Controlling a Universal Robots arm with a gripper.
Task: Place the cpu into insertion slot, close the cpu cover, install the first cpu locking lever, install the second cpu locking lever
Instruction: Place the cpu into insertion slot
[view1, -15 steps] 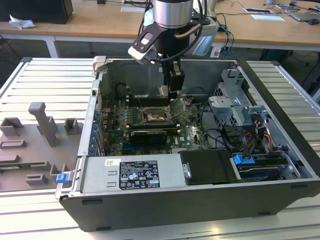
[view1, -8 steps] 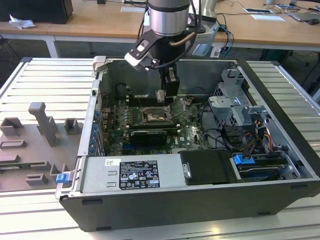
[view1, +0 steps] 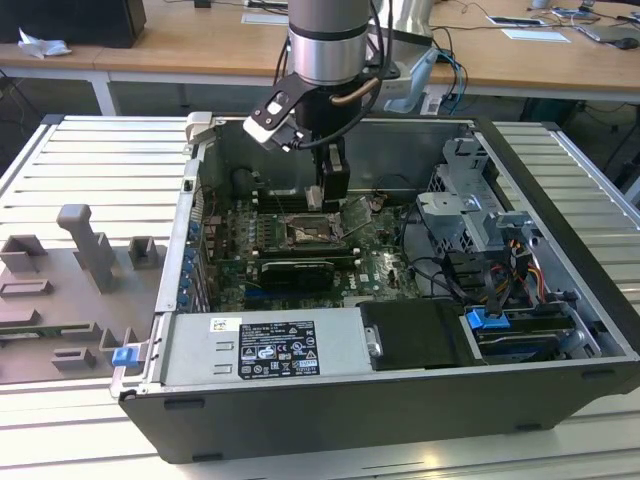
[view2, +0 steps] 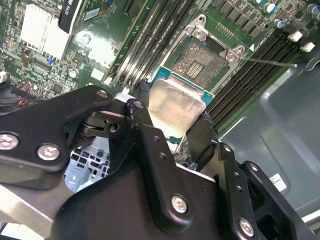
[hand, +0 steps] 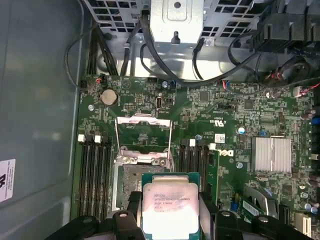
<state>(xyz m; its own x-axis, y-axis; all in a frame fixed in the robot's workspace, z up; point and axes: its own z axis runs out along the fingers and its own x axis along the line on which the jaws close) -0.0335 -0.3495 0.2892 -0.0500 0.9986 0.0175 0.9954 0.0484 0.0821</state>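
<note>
Your gripper (hand: 170, 202) clamps cpu (hand: 171, 210) by opposite edges. Printed metal top faces first wrist view, text left unread. Cpu held over near edge of insertion slot (hand: 131, 187), not seated. Cpu cover (hand: 142, 119) swung open beyond slot. Open computer case (view1: 560, 230) holds green motherboard (hand: 225, 105), cables, and power supply (view1: 270, 350) bearing white label.

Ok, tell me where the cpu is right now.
In the first wrist view the cpu is pinched in the gripper, hanging just over the open insertion slot and not seated, with the raised cpu cover beyond and memory slots alongside.
</note>
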